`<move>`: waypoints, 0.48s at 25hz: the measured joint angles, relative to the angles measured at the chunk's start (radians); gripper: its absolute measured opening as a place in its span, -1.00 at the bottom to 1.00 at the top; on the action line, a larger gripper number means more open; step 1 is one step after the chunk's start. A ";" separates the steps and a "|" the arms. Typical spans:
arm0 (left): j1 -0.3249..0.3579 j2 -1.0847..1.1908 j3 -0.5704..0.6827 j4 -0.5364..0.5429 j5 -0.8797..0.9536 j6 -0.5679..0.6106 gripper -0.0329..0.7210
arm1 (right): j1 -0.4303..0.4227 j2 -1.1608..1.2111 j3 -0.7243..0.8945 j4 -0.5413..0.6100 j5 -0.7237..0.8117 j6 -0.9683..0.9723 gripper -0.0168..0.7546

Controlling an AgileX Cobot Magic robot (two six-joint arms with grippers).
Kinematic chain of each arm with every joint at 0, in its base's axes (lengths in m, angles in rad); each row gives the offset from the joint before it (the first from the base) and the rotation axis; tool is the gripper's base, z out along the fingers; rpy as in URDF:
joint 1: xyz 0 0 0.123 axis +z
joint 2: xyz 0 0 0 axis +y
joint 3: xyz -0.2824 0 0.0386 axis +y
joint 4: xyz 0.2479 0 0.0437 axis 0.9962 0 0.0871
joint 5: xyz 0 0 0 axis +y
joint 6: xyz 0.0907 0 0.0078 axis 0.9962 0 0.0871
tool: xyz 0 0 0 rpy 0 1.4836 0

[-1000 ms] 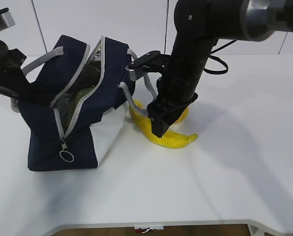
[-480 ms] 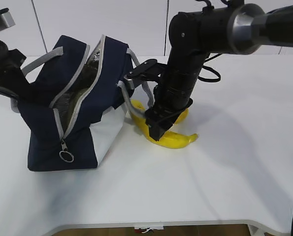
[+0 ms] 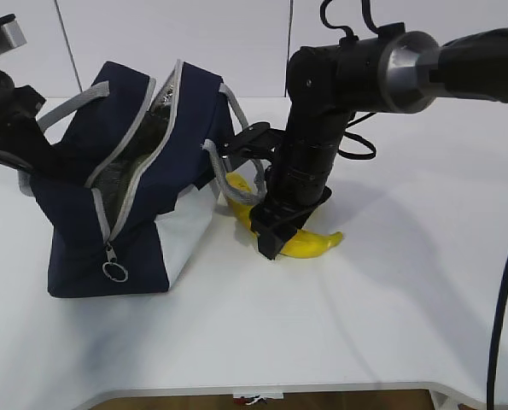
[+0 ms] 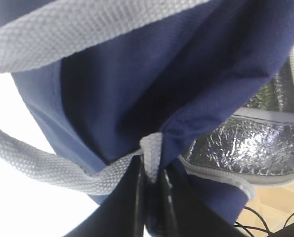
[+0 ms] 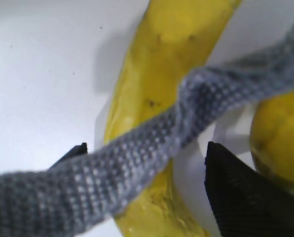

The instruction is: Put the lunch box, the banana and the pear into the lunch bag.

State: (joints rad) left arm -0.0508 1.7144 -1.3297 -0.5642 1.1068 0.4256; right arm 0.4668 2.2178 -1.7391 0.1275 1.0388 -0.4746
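- 2 grippers work: left gripper (image 4: pixel 149 207), bottom centre of its wrist view, is clamped on the lunch bag (image 3: pixel 134 196) edge.
- Right gripper (image 5: pixel 147 182) straddles the banana (image 5: pixel 156 98), fingers spread wide, holding nothing.
- Pear (image 5: pixel 280 138) sits at right edge.

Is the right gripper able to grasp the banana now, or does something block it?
Probably yes, but not cleanly. The right gripper is open, its jaws on either side of the banana, yet the lunch bag's grey handle strap crosses between them and may get caught.
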 joint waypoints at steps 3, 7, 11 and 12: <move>0.000 0.000 0.000 0.001 -0.002 0.000 -0.89 | 0.000 0.000 0.000 0.000 0.011 0.004 0.42; 0.000 0.000 0.000 0.002 -0.002 0.000 -0.89 | 0.000 0.000 0.000 0.000 0.058 0.005 0.02; 0.000 0.000 0.000 0.006 -0.002 0.000 -0.89 | 0.002 0.000 0.000 0.002 0.119 0.005 -0.18; 0.000 0.000 0.000 0.006 -0.002 0.000 -0.89 | 0.002 0.000 -0.002 0.002 0.131 0.005 -0.18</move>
State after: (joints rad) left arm -0.0508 1.7144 -1.3297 -0.5587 1.1050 0.4256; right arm 0.4685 2.2178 -1.7409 0.1296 1.1701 -0.4691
